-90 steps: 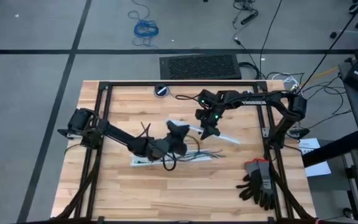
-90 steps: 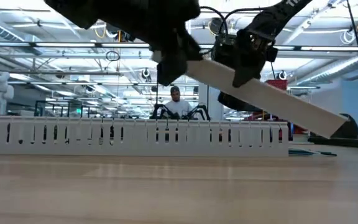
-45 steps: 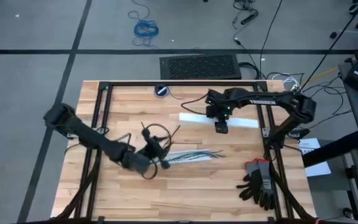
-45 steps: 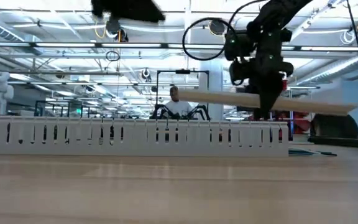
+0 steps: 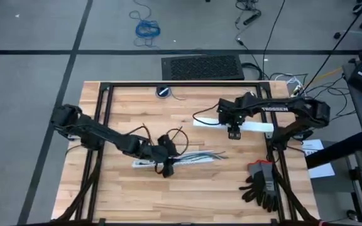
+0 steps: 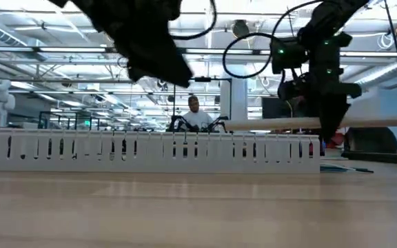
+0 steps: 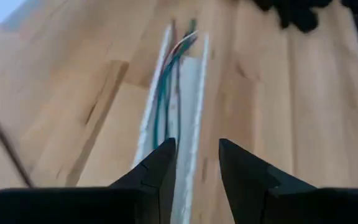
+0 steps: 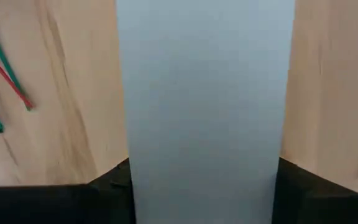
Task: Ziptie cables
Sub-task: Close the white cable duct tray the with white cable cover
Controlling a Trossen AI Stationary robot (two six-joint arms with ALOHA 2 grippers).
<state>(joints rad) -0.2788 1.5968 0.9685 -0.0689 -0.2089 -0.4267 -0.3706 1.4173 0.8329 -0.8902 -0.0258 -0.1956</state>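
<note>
Cables (image 7: 169,87) ahead of left jaws

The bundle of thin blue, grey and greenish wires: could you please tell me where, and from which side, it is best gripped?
Probably from straight above, on the stretch inside the white slotted plastic duct: the wire bundle runs lengthwise between its upright walls, which block a sideways approach. The open left gripper hangs over it, fingers set across the run.
</note>
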